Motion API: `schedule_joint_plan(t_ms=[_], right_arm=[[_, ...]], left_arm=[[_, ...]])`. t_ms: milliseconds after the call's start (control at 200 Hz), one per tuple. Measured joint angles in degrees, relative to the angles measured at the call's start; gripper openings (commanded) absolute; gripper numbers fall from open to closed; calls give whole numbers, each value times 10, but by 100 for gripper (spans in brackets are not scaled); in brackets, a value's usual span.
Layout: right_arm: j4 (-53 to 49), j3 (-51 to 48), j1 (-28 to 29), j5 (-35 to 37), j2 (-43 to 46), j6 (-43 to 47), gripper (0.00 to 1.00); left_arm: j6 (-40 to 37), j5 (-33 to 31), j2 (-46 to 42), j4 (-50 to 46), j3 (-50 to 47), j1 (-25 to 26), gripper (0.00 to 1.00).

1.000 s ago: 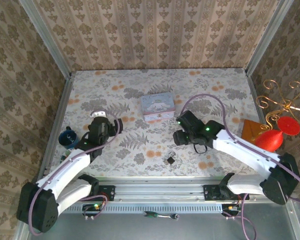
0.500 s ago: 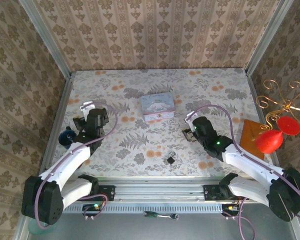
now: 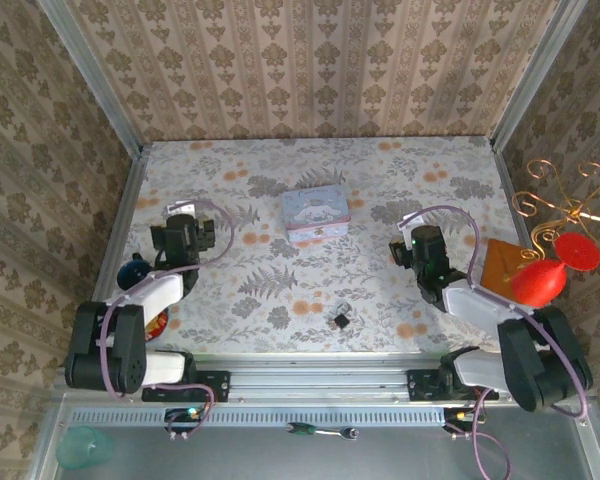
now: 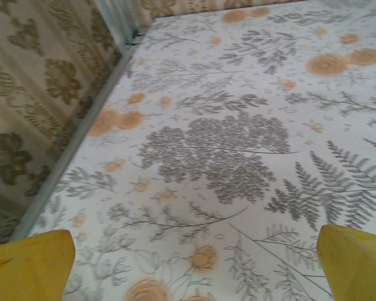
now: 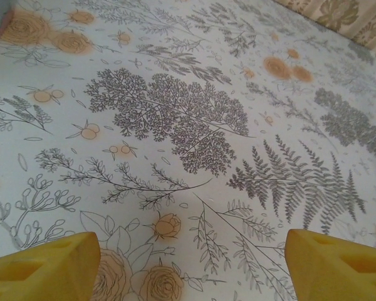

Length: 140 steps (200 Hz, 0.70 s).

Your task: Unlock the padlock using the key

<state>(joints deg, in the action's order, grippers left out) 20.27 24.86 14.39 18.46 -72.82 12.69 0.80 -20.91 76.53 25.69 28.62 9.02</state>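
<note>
Top external view: the padlock [image 3: 340,319] lies on the floral table [image 3: 280,165] near its front edge, about midway between the two arms and well apart from both end effectors. A tiny pale speck sits just behind it (too small to say whether that is the key). The pale tin [image 3: 315,214] with the cartoon picture rests farther back, near the middle of the table.

The left end effector [image 3: 185,228] hangs over the left side of the table, its arm folded close to its base, with a dark blue cup [image 3: 135,272] just beside the arm at the table's left edge. From the left wrist camera, its yellow fingers [image 4: 28,263] sit at the bottom corners, spread wide, with bare patterned cloth between them; nothing is gripped.

The right end effector [image 3: 412,245] hangs over the right side of the table, also tucked in toward its base. In the right wrist camera, its yellow fingertips [image 5: 41,266] are likewise spread wide, holding nothing, with fern and flower print between them.

A green-handled tool [image 3: 320,430] lies on the metal ledge in front of the arm bases.
</note>
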Motion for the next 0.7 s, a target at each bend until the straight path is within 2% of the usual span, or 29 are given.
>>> schedule_joint_plan(t_ms=[160,325,410,565,570,585,595,700], right_arm=[[64,-1,-13,-36,-43,3,80],[90,21,-38,-78,-80,-10,81],[112,27,-58,-111,-92,-26,82],[145,23,-89,-153,-92,-54,83],[146,23,-89,-154,-92,-55,84],[149,21,-92,-158,-92,-57,97],[152,21,-94,-160,-92,-61,99],[185,5,-120,-186,-95,-83,100]], left_arm=[[-26,44,49,56,-21,-13,100],[-34,92,113,203,-56,-60,100],[-34,105,129,233,-80,-75,100],[-35,121,130,255,-81,-72,100],[-35,122,130,256,-80,-72,100],[-34,122,130,258,-80,-72,100],[-34,122,130,258,-80,-72,100],[-34,122,130,269,-80,-72,100]])
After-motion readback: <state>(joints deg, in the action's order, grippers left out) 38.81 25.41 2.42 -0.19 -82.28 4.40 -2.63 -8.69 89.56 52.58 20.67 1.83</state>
